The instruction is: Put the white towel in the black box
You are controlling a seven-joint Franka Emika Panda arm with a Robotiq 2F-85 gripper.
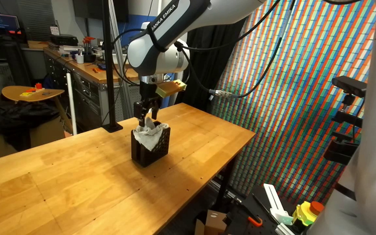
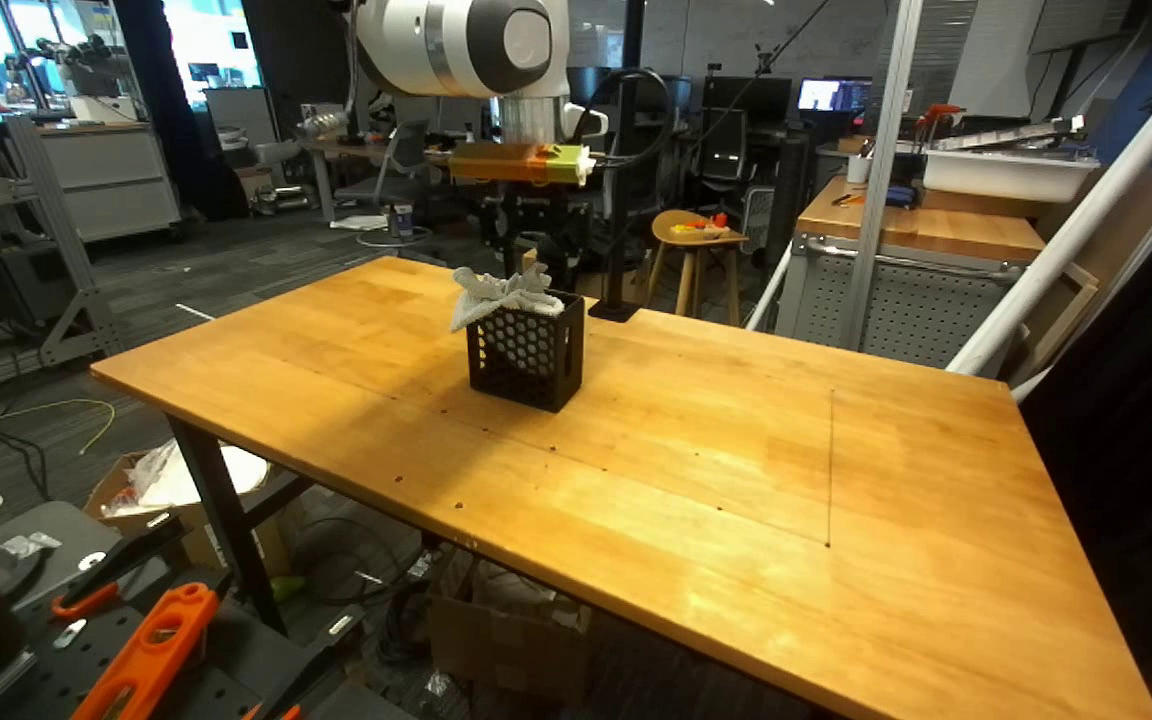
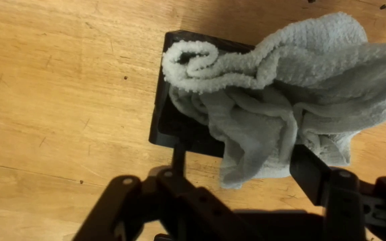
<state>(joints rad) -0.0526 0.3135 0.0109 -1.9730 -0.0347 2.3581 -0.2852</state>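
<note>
The white towel [image 1: 149,138] is bunched in the mouth of the black box [image 1: 139,151], which stands upright on the table. Pale cloth shows through the holes of the box's side [image 2: 524,350], and towel folds [image 2: 496,290] spill over its rim. My gripper [image 1: 148,118] is just above the box, pointing down. Seen from the wrist, its fingers [image 3: 308,174] stand wide apart, with a loose towel flap [image 3: 246,147] between them and no pinch on it. The right finger touches or nearly touches the cloth. A corner of the box's interior is uncovered; the towel hides the rest.
The wooden table [image 2: 736,430] carries the box near its back edge. A black upright post [image 1: 112,126] rises from the table edge close behind the box. Beyond it are a workbench [image 1: 90,70] and a small stool [image 2: 696,232].
</note>
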